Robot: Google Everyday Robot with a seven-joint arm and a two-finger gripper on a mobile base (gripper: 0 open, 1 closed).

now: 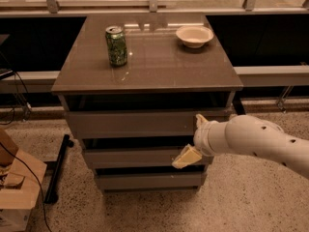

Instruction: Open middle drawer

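The middle drawer (130,157) is the flat grey-brown handleless front between the upper and lower fronts of the small cabinet; it looks closed, with a dark gap above it. My gripper (193,139) is at the right end of the drawer fronts on the white arm (256,141). It is open: the lower fingertip (185,157) lies over the right end of the middle drawer front, and the upper fingertip (199,120) is by the top drawer front (130,124). I cannot tell whether either touches.
A green can (116,45) and a white bowl (194,35) stand on the cabinet top (159,66). The bottom drawer front (145,181) is below. A cardboard box (17,192) and a black bar (57,170) are on the floor to the left.
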